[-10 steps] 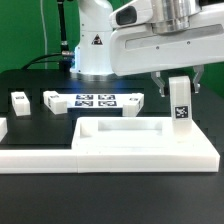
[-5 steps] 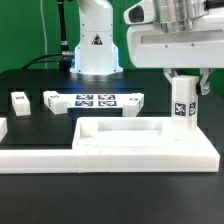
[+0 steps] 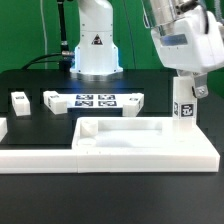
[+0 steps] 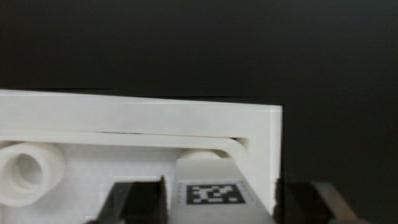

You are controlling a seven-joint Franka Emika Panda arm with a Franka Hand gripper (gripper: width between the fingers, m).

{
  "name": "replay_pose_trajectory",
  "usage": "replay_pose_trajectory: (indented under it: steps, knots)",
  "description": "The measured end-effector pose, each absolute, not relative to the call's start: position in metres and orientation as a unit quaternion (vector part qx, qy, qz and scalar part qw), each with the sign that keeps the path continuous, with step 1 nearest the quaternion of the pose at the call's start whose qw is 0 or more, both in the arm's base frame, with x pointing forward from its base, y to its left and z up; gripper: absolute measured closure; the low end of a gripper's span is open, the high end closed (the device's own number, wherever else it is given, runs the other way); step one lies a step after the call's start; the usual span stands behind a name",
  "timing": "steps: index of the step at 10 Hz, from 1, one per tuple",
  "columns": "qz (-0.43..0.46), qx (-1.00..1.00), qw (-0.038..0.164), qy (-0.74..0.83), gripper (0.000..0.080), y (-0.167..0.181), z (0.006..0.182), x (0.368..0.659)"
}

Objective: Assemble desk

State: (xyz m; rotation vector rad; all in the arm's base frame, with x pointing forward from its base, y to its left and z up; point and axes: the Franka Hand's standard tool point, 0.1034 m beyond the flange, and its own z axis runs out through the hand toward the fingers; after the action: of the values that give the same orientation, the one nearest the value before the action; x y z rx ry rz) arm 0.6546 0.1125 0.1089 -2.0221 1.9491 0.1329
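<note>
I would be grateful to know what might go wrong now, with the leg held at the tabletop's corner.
The leg, upright in the tool, sits apart from the round hole seen in the wrist view, in its own corner socket, where it may screw in crooked. Pressing down off-centre might tilt the leg or shove the tabletop.

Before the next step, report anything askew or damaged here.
Nothing stands out. The gripper holds one leg roughly upright at the corner of the tabletop on the exterior view's right; a loose leg lies apart toward its left. No damage shows.
</note>
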Motion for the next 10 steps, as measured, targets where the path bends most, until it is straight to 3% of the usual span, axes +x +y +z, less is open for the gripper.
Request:
replay_pose_trajectory:
  steps: [1, 2, 3, 4, 8, 9, 10]
  knots:
    - [0.046, -0.711, 0.164, 0.682, 0.0506, 0.113, 0.109, 0.654]
    - [0.045, -0.752, 0.161, 0.638, 0.0253, 0.112, 0.108, 0.652]
    - [0.054, -0.799, 0.159, 0.578, 0.0253, 0.108, 0.110, 0.649]
    - [0.049, -0.844, 0.163, 0.509, 0.0181, 0.104, 0.114, 0.651]
    - [0.022, -0.918, 0.168, 0.358, 0.0151, 0.098, 0.114, 0.652]
    - [0.018, -0.942, 0.155, 0.296, 0.0151, 0.096, 0.114, 0.651]
    - [0.016, -0.971, 0.122, 0.207, 0.0151, 0.092, 0.121, 0.656]
